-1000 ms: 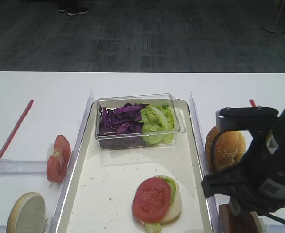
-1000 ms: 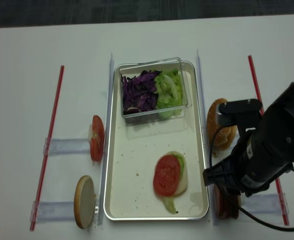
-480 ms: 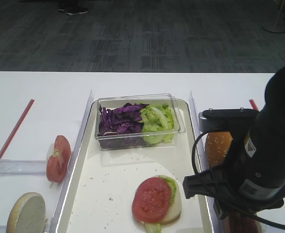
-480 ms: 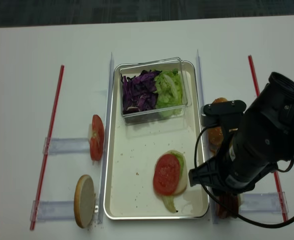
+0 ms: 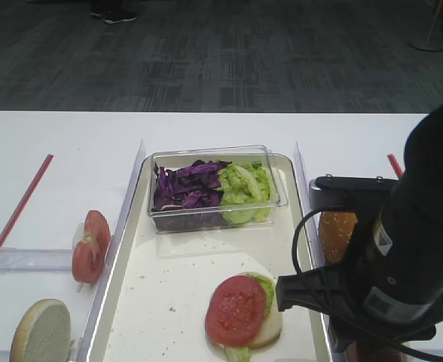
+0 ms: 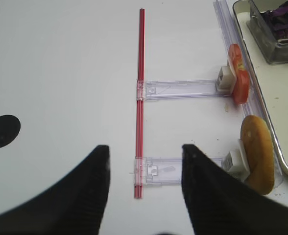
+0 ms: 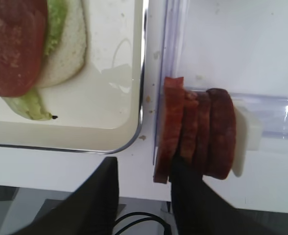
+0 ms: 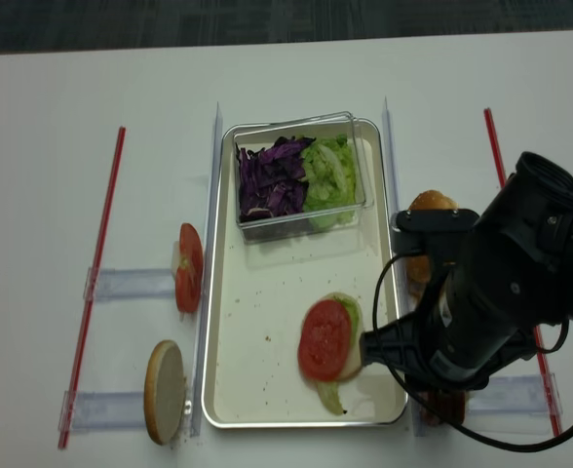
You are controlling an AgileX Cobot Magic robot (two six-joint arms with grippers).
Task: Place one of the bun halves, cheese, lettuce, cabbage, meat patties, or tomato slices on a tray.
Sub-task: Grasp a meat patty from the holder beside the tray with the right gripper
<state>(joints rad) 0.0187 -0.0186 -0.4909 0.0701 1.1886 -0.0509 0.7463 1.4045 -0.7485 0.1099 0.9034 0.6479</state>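
Note:
Several meat patties (image 7: 195, 132) stand on edge in a clear holder right of the tray (image 7: 114, 58). My right gripper (image 7: 145, 162) is open around the leftmost patty: one finger (image 7: 188, 191) sits between it and the others, while the other finger (image 7: 100, 196) stays well clear. On the cream tray (image 5: 180, 275) lies a bun half with lettuce and a tomato slice (image 5: 236, 309) on top. In the exterior views my right arm (image 5: 406, 256) hides the patties. My left gripper (image 6: 143, 149) hangs open and empty over the table.
A clear box with purple cabbage (image 5: 185, 192) and lettuce (image 5: 244, 185) sits at the tray's far end. A tomato slice (image 5: 91, 245) and a bun half (image 5: 41, 330) stand in left holders, another bun (image 5: 338, 230) on the right. Red strips (image 6: 141, 73) lie on the table outside the holders.
My right arm has moved left and toward the front, over the patties beside the tray's corner. The food on the tray and in the holders has not moved.

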